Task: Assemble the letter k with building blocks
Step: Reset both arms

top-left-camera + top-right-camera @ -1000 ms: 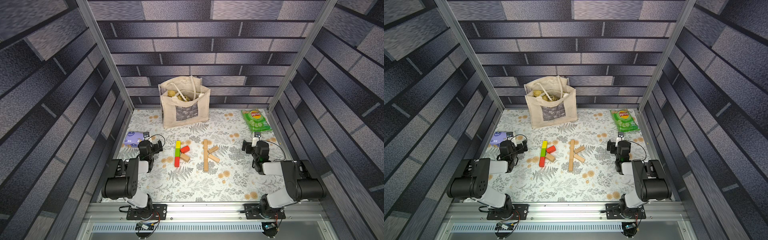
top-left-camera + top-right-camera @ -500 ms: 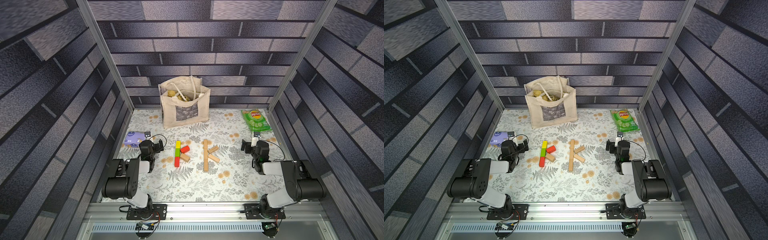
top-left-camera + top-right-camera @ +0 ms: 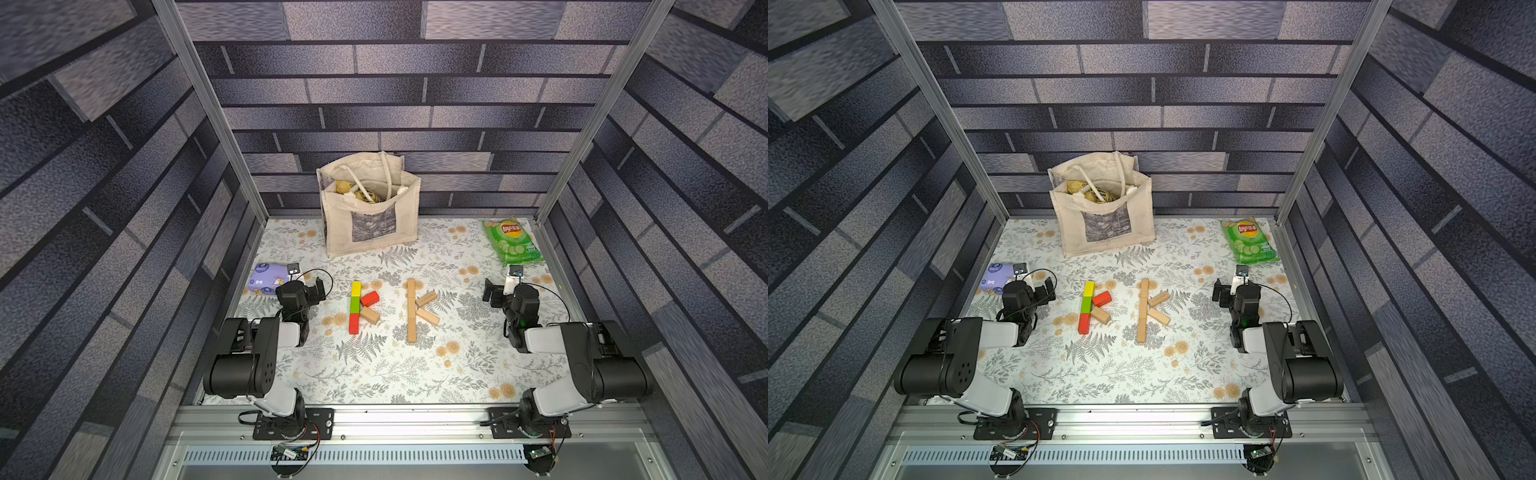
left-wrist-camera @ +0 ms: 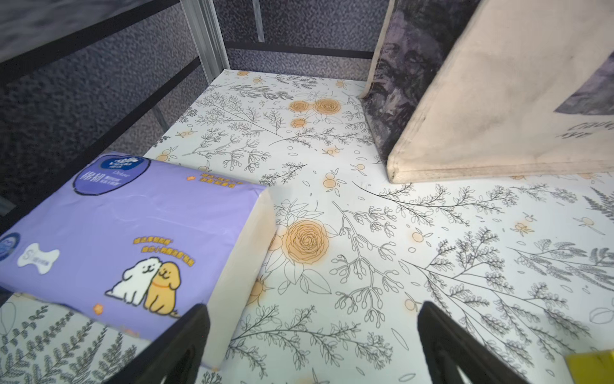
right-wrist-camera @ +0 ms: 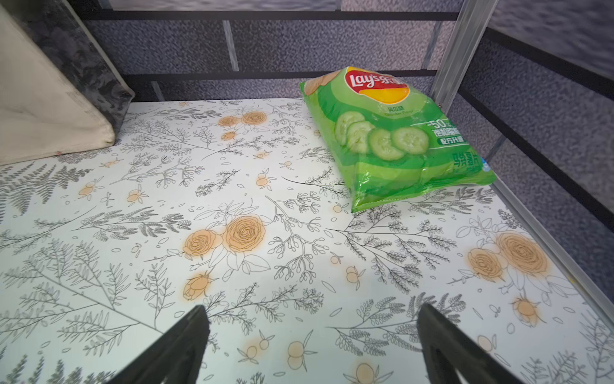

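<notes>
Coloured letter k (image 3: 355, 305), tan letter k (image 3: 411, 309) lie untouched | left tool (image 4: 312, 307) spread, empty | right tool (image 5: 310, 307) spread, empty

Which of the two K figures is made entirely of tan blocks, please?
The K nearer the right arm; the other K has a yellow, green and red stem.

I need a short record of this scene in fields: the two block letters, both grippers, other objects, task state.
coloured K: stem yellow, green, red; arms red and tan; flat on table
tan K: five tan blocks, beside it on the right arm's side
left gripper: open, empty, near purple tissue pack
right gripper: open, empty, near green chips bag
other: cloth tote bag by back wall
task state: both letters look complete
</notes>
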